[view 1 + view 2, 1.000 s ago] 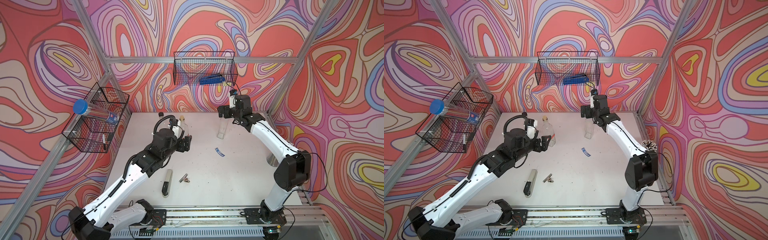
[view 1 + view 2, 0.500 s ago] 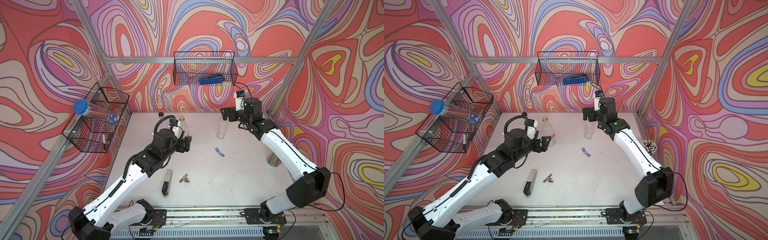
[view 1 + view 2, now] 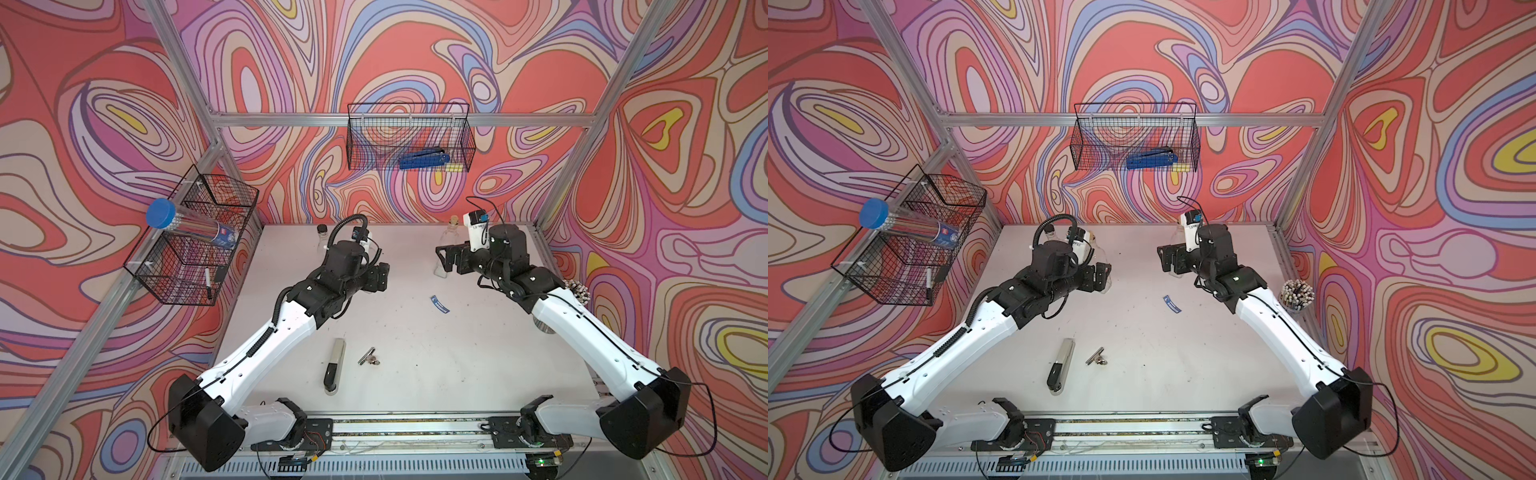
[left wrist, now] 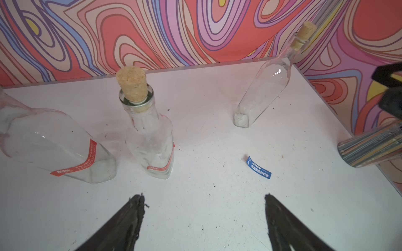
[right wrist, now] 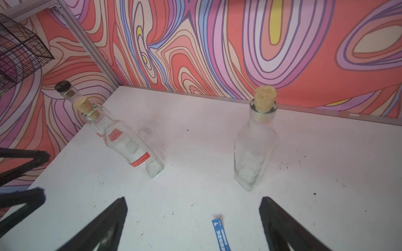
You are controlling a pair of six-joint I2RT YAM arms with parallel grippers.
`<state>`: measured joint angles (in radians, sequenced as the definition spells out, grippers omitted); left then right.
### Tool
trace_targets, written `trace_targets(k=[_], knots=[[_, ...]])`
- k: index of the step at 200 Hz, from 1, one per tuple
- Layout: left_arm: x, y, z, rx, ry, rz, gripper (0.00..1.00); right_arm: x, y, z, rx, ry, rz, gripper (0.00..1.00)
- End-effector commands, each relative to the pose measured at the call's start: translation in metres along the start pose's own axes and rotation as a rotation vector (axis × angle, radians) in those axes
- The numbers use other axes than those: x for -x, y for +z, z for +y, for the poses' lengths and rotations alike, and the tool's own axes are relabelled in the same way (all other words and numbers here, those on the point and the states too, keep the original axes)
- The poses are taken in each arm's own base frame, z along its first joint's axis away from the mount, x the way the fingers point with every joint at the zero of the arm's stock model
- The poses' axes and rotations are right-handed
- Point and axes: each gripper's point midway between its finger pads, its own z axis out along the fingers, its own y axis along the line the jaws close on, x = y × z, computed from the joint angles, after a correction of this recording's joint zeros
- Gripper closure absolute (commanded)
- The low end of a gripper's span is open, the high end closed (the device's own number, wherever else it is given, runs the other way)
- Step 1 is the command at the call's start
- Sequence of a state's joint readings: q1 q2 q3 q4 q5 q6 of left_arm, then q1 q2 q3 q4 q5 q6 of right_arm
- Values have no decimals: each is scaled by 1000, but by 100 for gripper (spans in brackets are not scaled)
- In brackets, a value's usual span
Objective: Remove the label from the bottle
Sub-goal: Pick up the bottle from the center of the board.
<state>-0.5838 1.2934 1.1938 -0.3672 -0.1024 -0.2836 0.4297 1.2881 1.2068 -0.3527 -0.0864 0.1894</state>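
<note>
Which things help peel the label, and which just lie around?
Job: clear glass corked bottle with red label; bare clear glass corked bottle; blue paper label strip.
Lying about: silver-and-black utility knife; small metal clip; clear cup of pencils.

Left arm extends from 7 o'clock toward 11, left gripper (image 4: 202,198) pointing to 3 o'clock, jaws wide apart, nothing between. Right arm extends from 5 toward 1, right gripper (image 5: 193,203) pointing to 9 o'clock, jaws spread wide, nothing gripped.

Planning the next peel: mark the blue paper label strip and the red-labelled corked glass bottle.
blue paper label strip (image 4: 258,167): left wrist view, strip's middle.
red-labelled corked glass bottle (image 4: 150,141): left wrist view, glass body.
</note>
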Motion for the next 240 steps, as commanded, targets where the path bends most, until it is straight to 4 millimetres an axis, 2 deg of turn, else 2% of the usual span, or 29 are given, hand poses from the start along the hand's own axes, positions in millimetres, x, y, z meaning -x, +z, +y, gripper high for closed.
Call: trace_targets(k=[1,40,71,104,107,117,150,184,240], knots=[[31,-2,5,50,31,-85,12,-5,-13,14,55,29,-6,2],[44,11,23,115,24,-87,12,-11,-22,20,80,44,-3,2],[52,25,37,133,11,-92,12,-12,-20,27,103,44,-1,2],[59,41,41,118,12,-98,12,-10,-17,32,115,34,1,2],[66,42,39,111,10,-123,12,-10,-17,32,114,35,1,2],[69,47,38,105,13,-131,12,-9,-17,32,115,33,-1,2],[71,63,42,109,16,-139,12,-11,-13,33,119,32,6,2],[67,82,56,137,2,-131,12,-15,-10,34,121,33,14,2],[72,93,63,136,-7,-159,13,-22,-5,35,125,42,27,2]])
